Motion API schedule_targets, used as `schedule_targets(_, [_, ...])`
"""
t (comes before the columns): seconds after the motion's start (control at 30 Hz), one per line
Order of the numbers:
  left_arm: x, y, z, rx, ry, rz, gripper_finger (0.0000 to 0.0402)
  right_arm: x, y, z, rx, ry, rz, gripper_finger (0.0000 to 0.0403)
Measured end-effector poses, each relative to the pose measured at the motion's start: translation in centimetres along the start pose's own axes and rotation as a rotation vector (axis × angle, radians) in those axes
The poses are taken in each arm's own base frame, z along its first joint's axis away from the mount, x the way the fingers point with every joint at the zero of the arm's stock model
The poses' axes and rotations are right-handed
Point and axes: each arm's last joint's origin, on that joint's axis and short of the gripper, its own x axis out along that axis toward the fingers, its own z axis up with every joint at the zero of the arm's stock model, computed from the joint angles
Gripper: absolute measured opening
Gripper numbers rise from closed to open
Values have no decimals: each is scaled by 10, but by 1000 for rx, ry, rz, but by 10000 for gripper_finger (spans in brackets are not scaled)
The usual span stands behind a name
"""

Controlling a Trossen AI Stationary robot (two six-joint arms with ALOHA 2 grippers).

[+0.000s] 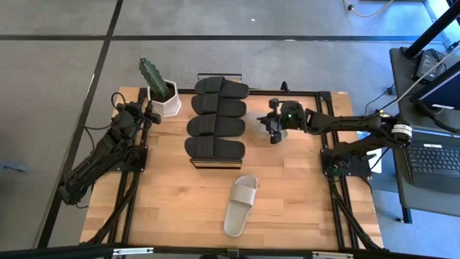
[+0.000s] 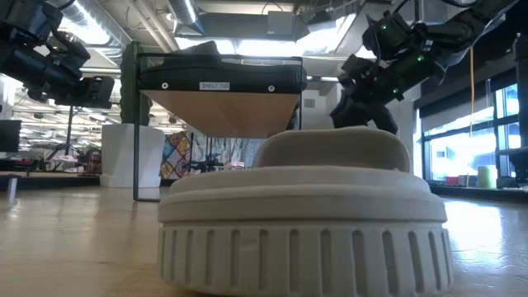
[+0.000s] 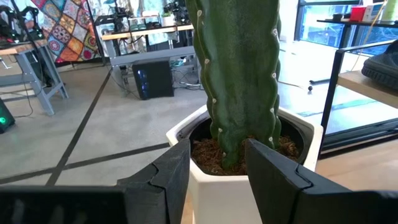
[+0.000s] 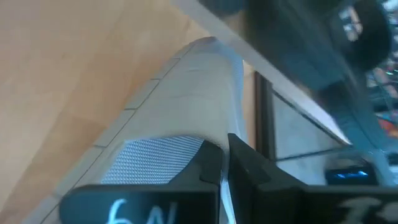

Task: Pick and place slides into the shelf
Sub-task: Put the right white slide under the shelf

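Four black slides (image 1: 215,119) lie side by side on the top plank of the shelf (image 1: 215,164), which also shows in the low view (image 2: 219,103). One grey-beige slide (image 1: 241,205) lies sole down on the table near the front and fills the low view (image 2: 301,223). My right gripper (image 1: 273,133) is just right of the shelf, above the table (image 2: 367,91), shut on a second grey-beige slide (image 4: 186,106). The gripper hides this slide in the high view. My left gripper (image 1: 147,114) waits open at the white cactus pot (image 3: 249,155). My right gripper pinches a thin pale edge of the grey-beige slide (image 4: 222,186) between its two fingers. The textured footbed (image 4: 155,158) lies beside one finger (image 4: 205,168). The slide reaches away from the fingers along their line, with the wood table behind it. Whether it is clear of the table does not show.
The cactus in its white pot (image 1: 162,93) stands at the table's far left, close to the shelf. Bare wood (image 1: 180,208) lies left of the lone slide and between the shelf and the right arm's base (image 1: 338,162). A dark frame (image 1: 327,93) runs round the table.
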Motion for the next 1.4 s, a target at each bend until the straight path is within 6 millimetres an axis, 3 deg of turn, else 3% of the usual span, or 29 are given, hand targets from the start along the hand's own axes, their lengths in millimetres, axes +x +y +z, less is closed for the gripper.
schedule_targets(0.2, [0, 0, 0, -1, 0, 0, 147, 16, 9, -6, 21, -5, 78, 12])
schedule_targets(0.53, [0, 0, 0, 0, 0, 0, 147, 54, 19, -15, -62, -49, 34, 12])
schedule_targets(0.73, [0, 0, 0, 0, 0, -1, 147, 69, 19, -16, -57, -39, 47, 37])
schedule_targets(1.4, [0, 0, 0, -1, 0, 0, 147, 74, 20, -16, -57, -26, 62, 69])
